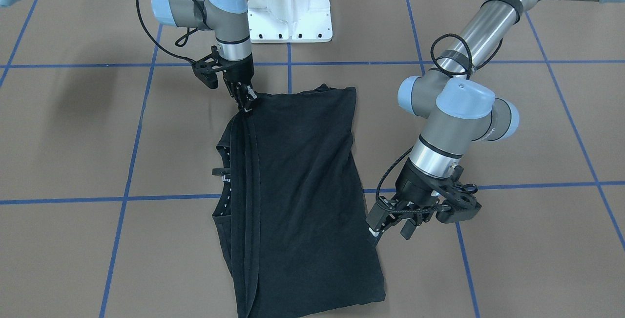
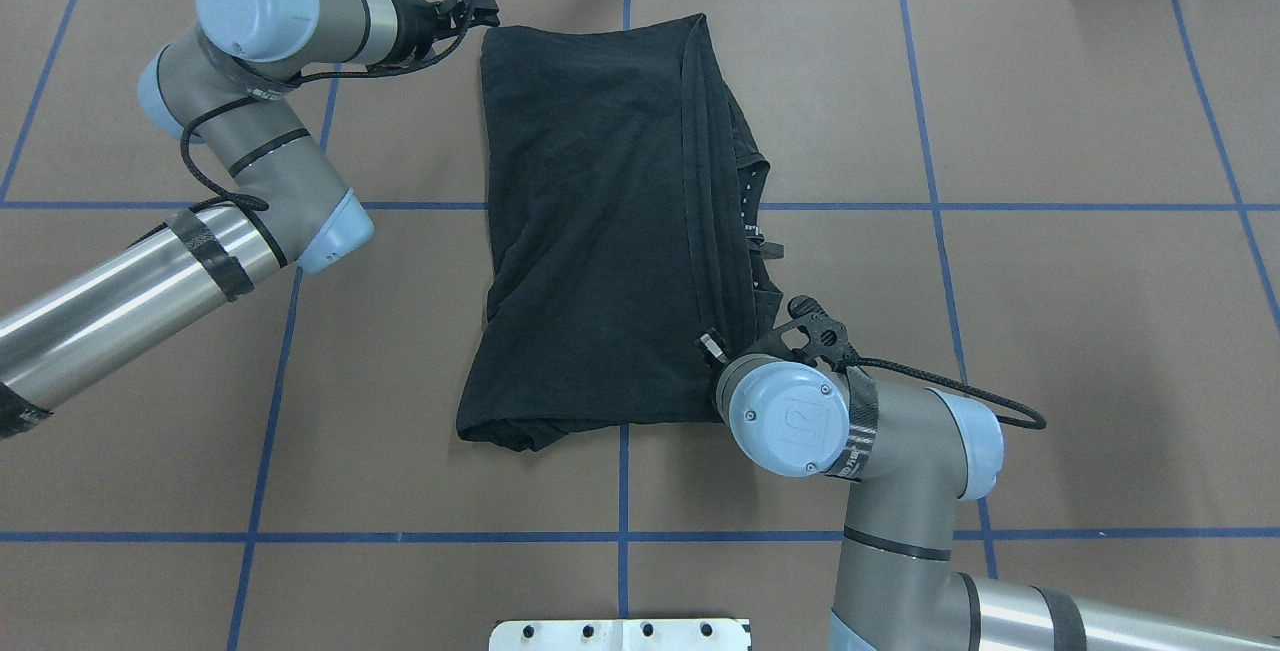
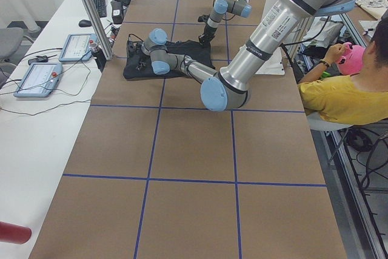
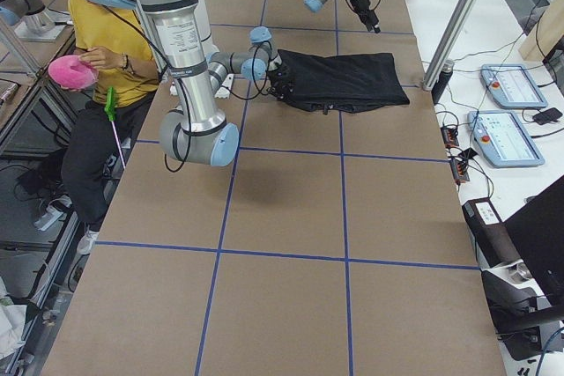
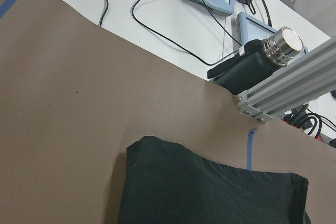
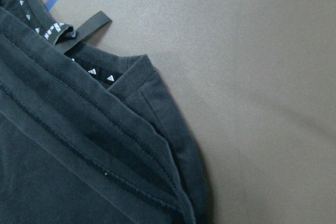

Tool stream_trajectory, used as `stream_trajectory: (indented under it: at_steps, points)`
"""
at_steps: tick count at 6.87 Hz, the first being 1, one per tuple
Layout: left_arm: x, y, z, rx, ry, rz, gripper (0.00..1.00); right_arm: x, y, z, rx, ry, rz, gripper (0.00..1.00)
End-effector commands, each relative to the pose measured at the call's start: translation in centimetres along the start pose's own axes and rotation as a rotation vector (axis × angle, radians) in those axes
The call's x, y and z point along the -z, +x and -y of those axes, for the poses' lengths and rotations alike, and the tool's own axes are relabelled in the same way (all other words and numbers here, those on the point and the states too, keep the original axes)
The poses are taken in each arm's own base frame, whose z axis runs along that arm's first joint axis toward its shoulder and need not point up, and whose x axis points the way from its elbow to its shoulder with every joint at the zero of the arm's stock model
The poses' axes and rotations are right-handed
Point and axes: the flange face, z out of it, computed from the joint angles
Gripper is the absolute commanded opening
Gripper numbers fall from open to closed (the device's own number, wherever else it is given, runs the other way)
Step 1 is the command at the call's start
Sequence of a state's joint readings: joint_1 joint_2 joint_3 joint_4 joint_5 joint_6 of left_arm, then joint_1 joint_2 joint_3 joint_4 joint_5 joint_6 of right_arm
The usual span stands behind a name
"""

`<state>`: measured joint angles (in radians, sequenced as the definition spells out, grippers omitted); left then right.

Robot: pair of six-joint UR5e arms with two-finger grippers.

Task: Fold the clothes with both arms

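The black T-shirt (image 1: 302, 186) lies folded lengthwise on the brown table, graphic hidden. It also shows in the overhead view (image 2: 590, 231). Its collar tape with small white logos (image 6: 100, 74) peeks out at one side. My right gripper (image 1: 244, 102) is closing on the gathered hem at the shirt's near corner, where the fold lines converge; it also shows in the overhead view (image 2: 712, 343). My left gripper (image 1: 390, 230) is open and empty, just beside the shirt's far side edge, also seen in the overhead view (image 2: 478, 9). The left wrist view shows the shirt's corner (image 5: 210, 192) below it.
The white pedestal base (image 1: 290, 10) stands at the robot's edge of the table. An aluminium post (image 5: 283, 87) and a metal bottle (image 5: 283, 45) stand just past the far edge, with control tablets (image 3: 36, 80) beyond. A person in yellow (image 3: 345, 89) sits beside the robot.
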<state>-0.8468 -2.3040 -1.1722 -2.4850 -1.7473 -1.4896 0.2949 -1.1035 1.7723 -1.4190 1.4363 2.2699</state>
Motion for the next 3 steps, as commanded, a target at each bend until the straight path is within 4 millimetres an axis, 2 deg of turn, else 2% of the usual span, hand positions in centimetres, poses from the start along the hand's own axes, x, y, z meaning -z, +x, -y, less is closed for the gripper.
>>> stream_trajectory:
  at_steps: [1, 2, 3]
  points:
    - [0.1, 0.1, 0.0, 0.007, 0.0, -0.003, 0.99, 1.3, -0.7, 0.3, -0.009, -0.018, 0.013, 0.0]
    - [0.6, 0.2, -0.1, 0.013, -0.004, -0.014, 0.99, 2.5, -0.9, 0.9, -0.016, -0.041, 0.017, 0.0]
    - [3.8, -2.5, -1.2, 0.008, -0.009, -0.045, 0.99, 3.3, -0.4, 1.5, -0.018, -0.042, 0.006, 0.0]
